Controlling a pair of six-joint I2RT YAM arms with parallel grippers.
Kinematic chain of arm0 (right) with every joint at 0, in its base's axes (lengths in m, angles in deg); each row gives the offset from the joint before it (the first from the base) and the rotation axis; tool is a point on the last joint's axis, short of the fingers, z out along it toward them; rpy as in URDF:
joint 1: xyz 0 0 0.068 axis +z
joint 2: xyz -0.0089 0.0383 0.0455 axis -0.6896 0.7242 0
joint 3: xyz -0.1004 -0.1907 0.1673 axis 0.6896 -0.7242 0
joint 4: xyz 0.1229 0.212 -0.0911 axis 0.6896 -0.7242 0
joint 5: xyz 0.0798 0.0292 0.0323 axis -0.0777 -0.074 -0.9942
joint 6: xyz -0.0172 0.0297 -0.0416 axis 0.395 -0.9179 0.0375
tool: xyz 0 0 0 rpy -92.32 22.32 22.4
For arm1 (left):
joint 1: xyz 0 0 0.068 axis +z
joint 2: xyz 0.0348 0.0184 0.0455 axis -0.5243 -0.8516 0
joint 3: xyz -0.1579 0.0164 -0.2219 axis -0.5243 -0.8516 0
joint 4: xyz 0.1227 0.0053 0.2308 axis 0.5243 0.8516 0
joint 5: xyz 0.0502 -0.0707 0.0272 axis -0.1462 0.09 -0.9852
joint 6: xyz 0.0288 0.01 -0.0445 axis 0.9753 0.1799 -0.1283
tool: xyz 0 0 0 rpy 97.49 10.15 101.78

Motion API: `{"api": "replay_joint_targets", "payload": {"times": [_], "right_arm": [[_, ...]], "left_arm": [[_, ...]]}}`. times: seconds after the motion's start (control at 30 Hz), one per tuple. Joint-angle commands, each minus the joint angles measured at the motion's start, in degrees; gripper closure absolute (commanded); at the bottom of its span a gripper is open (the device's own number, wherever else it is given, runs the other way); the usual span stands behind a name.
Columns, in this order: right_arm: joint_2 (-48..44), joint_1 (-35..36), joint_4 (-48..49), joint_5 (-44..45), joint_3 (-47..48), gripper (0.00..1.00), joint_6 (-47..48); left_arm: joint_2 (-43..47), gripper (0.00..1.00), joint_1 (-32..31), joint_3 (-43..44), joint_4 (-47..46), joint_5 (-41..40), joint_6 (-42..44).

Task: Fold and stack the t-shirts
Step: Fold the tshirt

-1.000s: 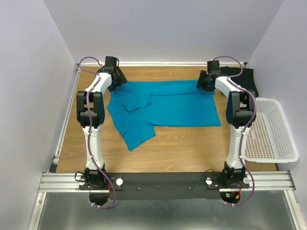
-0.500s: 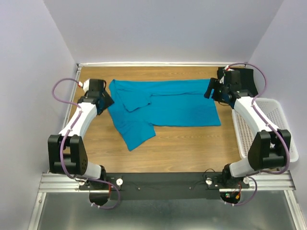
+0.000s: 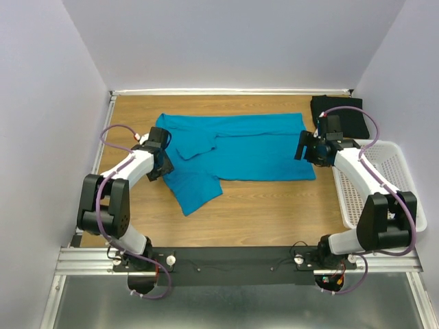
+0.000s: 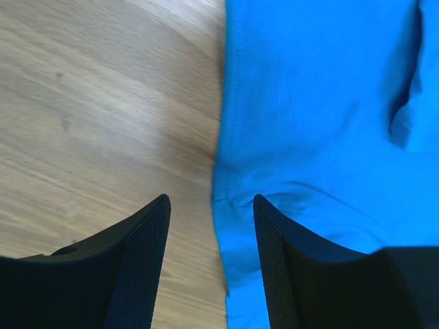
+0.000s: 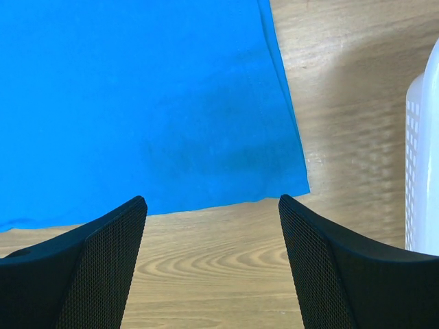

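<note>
The teal t-shirt (image 3: 260, 147) lies on the bench (image 3: 274, 205), its long axis running from our left hand (image 4: 210, 200), released astride its edge, to our right hand (image 5: 212, 202), released above its corner

Nothing can be read in any view. The teal shirt (image 3: 254, 147) and the black shirt (image 3: 353, 122) are plain cloth with no print or tag showing. The white basket (image 3: 396, 185) and the wooden desk (image 3: 274, 205) carry no legible label, number or sign.
</note>
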Motion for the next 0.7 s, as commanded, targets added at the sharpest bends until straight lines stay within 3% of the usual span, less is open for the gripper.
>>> {"api": "replay_joint_targets", "payload": {"times": [0.0, 0.67], "right_arm": [[-1.97, -0.36, -1.95, 1.74, -0.67, 0.14, -0.48], [-1.27, -0.45, -5.20, 3.67, 1.00, 0.14, -1.09]], "left_arm": [[-2.43, 0.40, -1.09, 1.11, -0.24, -3.62, -0.57], [-8.93, 0.42, -1.88, 2.25, 0.46, -2.48, 1.88]]}}
